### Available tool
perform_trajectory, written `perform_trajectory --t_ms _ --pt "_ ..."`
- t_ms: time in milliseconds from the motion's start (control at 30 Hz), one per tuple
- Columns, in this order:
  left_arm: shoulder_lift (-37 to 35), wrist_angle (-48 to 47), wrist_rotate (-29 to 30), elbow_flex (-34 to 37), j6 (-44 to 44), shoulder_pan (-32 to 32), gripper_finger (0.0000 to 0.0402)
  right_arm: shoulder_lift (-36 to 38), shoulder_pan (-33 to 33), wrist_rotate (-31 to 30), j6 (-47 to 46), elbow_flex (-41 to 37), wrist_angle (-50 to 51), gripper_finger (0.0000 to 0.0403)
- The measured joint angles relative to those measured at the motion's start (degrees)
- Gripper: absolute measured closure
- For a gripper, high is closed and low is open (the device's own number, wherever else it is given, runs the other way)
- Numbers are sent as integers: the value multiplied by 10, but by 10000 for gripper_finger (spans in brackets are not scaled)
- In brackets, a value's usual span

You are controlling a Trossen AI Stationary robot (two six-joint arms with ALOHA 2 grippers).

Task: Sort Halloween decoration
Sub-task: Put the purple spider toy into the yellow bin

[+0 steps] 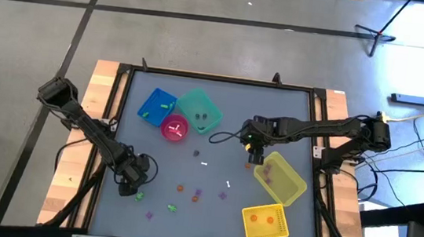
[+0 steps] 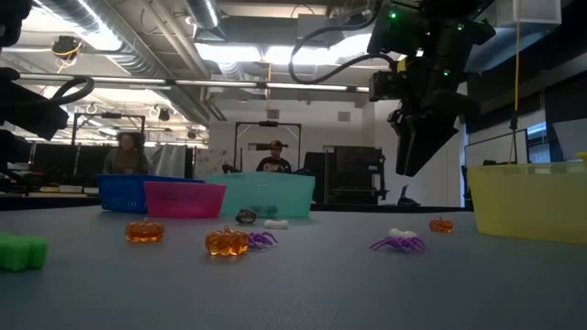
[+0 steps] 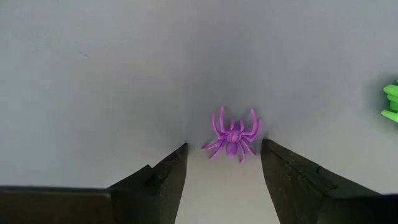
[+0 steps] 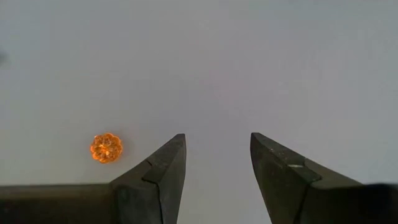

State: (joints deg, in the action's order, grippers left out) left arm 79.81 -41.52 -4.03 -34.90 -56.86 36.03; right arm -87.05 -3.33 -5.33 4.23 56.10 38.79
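**A:** What could go wrong from here?

**B:** The left gripper [image 3: 224,171] sits low at the near left of the surface [image 1: 220,119], jaws spread and holding nothing, with a purple spider [image 3: 232,135] just ahead of its tips. The legs are thin and splayed, so I'd judge a slightly off-centre close could flick it away or pinch only 1 leg.

**A:** And the right side?

**B:** The right gripper [image 4: 217,165] hangs above the middle right, also released and empty. An orange pumpkin [image 4: 106,148] lies off to 1 side of its jaws, not between them; dropping straight down would miss it.

**A:** How do the decorations look?

**B:** Tiny glossy plastic: translucent orange pumpkins [image 2: 227,242], purple spiders [image 2: 397,243], green pieces [image 2: 22,252], scattered across the near half, well apart. 5 bins hold a few already, including the yellow bin [image 1: 266,223].
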Motion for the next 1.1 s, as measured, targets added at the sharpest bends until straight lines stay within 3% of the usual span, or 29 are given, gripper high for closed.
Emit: perform_trajectory --t_ms 600,1100 --pt "1 15 -2 1 0 0 301 0 0 0 1 0 0 224" --pt "1 22 -3 1 -1 0 311 0 0 0 1 0 0 224"
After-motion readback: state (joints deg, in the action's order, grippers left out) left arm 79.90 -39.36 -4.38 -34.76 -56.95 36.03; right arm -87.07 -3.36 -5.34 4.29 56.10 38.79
